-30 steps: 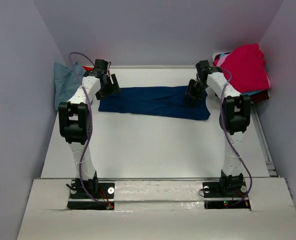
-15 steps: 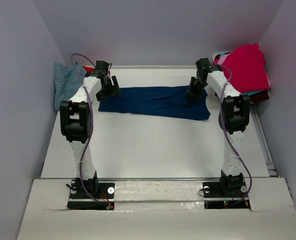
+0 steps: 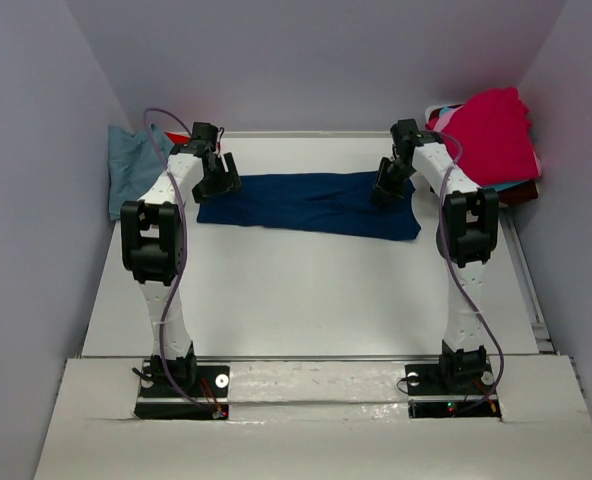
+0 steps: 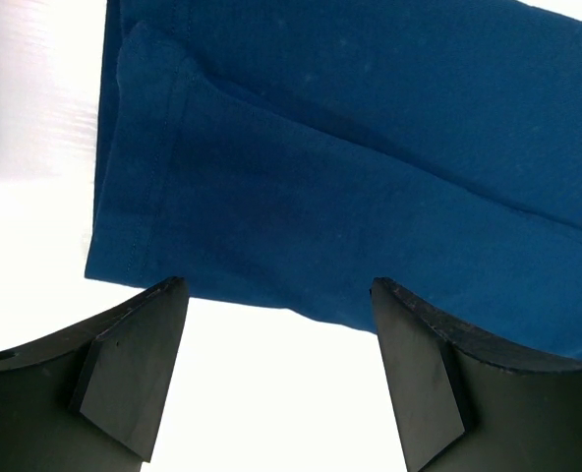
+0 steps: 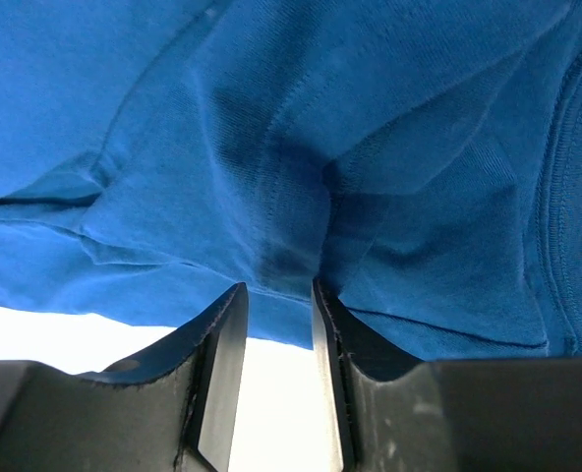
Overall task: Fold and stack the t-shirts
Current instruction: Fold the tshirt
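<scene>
A navy t-shirt (image 3: 306, 203) lies folded into a long strip across the far half of the table, its print hidden. My left gripper (image 3: 219, 182) hovers over the strip's left end, open and empty. In the left wrist view the left gripper (image 4: 276, 287) has wide-apart fingers framing the hemmed edge of the shirt (image 4: 370, 177). My right gripper (image 3: 387, 187) is at the strip's right end. In the right wrist view the right gripper (image 5: 277, 287) stands narrowly open, its tips at the puckered edge of the shirt (image 5: 271, 118), with bare table between the fingers.
A dusty blue-grey t-shirt (image 3: 131, 165) lies crumpled against the left wall. A heap of red and magenta t-shirts (image 3: 491, 135) over a maroon one (image 3: 519, 190) sits at the far right. Grey walls close in on three sides.
My right gripper has stayed in place and closed partway. My left gripper has shifted a little. The navy shirt has not moved.
</scene>
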Robot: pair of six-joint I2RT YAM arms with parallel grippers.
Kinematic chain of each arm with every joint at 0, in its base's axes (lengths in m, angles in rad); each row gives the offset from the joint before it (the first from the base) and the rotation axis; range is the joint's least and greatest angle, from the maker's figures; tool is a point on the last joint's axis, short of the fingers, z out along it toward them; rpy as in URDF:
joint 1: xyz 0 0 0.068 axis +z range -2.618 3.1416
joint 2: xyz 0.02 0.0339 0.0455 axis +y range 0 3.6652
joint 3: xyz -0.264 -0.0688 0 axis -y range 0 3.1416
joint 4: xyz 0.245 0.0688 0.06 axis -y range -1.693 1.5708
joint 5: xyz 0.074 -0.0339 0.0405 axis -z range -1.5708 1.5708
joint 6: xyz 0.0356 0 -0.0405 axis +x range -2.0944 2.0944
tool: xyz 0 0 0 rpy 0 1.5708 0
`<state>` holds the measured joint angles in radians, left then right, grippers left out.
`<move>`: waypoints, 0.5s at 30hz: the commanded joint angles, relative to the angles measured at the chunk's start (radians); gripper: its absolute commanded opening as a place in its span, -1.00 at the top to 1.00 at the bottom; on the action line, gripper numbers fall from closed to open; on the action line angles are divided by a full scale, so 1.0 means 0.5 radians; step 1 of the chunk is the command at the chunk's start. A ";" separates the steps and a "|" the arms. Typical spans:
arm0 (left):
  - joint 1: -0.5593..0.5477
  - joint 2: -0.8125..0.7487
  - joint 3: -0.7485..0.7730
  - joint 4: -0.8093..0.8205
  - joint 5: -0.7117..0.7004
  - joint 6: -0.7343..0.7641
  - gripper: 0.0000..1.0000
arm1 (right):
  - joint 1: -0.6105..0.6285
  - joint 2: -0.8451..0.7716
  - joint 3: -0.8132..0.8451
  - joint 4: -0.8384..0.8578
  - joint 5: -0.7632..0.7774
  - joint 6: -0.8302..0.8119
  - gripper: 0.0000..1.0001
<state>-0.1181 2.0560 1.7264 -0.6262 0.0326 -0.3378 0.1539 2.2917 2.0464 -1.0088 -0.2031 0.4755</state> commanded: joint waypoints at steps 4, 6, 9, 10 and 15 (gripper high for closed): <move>-0.003 -0.007 0.017 -0.018 -0.019 0.031 -0.72 | -0.001 -0.135 -0.092 0.030 0.044 -0.025 0.22; -0.003 -0.013 0.011 -0.021 -0.019 0.034 -0.72 | -0.001 -0.138 -0.107 0.033 0.038 -0.018 0.22; -0.003 -0.013 0.005 -0.018 -0.022 0.034 -0.72 | -0.001 -0.147 -0.126 0.057 0.044 -0.015 0.22; -0.003 -0.016 0.002 -0.018 -0.022 0.034 -0.72 | -0.001 -0.144 -0.114 0.054 0.044 -0.015 0.22; -0.003 -0.019 -0.010 -0.012 -0.025 0.034 -0.72 | -0.001 -0.113 -0.049 0.045 0.032 -0.009 0.31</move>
<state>-0.1181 2.0621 1.7264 -0.6262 0.0322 -0.3370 0.1539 2.2845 1.9926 -1.0065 -0.1917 0.4751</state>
